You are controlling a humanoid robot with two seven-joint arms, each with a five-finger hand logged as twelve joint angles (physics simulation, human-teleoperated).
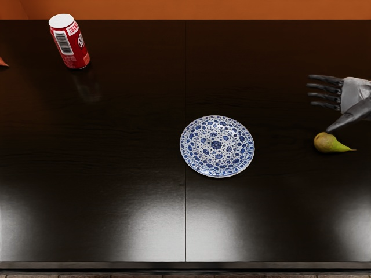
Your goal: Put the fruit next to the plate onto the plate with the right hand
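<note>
Plate (217, 146): middle of frame, bare.
Pear (329, 143): right of frame, lying down.
Right hand (349, 99): just above pear, fingers (324, 78) spread, holding nothing.
Tip: wrap the fat end, squeeze softly.

At the far left of the dark glossy table (116, 191), a red soda can (69, 41). Stands on its base, white top up, barcode label facing the camera. Casts a faint reflection just below on the surface. Down the tabletop's middle, a thin seam (185, 220). Beyond the far edge, an orange band (232, 8). At the left border, a small orange sliver (2, 62), too cropped to identify.
</note>
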